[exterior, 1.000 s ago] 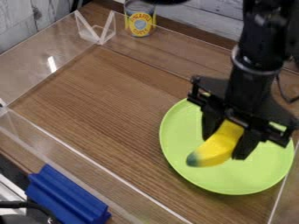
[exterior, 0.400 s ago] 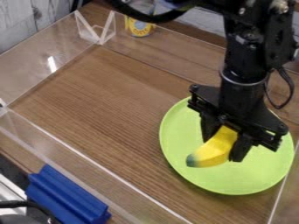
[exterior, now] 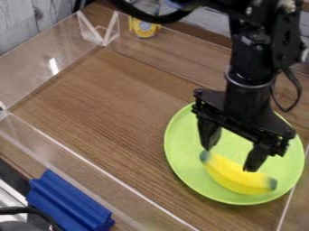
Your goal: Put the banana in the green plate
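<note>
1. Blue block sits at the near edge, not involved.
2. Banana lies flat inside the green plate, so it's delivered.
3. Gripper hangs right above it, jaws spread wide, holding nothing.
4. Yellow can way back.

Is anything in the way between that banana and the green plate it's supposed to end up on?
Nothing visible. The banana already lies on the green plate, under the open end effector.
</note>
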Robot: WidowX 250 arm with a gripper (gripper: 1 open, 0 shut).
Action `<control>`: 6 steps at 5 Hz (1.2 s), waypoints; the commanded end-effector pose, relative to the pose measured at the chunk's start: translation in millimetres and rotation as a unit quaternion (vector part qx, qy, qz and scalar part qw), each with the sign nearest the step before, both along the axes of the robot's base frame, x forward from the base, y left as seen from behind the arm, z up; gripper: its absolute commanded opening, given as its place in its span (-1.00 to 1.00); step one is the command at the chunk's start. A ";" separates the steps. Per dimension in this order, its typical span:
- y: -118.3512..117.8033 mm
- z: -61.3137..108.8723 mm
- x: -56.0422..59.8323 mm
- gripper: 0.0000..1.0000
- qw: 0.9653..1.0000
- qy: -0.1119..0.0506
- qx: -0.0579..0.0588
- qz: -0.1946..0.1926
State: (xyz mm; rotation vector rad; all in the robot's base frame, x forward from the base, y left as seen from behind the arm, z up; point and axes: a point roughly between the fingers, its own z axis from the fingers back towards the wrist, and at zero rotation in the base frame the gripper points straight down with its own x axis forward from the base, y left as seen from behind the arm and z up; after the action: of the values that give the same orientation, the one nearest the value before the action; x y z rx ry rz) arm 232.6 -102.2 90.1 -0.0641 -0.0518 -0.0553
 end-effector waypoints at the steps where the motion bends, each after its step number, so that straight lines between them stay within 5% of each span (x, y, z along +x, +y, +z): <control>1: 1.3 11.2 10.3 1.00 1.000 -0.020 -0.011 0.014; 6: 14.2 16.1 23.3 1.00 0.999 -0.004 -0.017 0.049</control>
State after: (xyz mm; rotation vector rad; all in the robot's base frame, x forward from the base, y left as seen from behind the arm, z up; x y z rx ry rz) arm 247.4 -86.6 94.1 -0.0784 -0.0146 0.0384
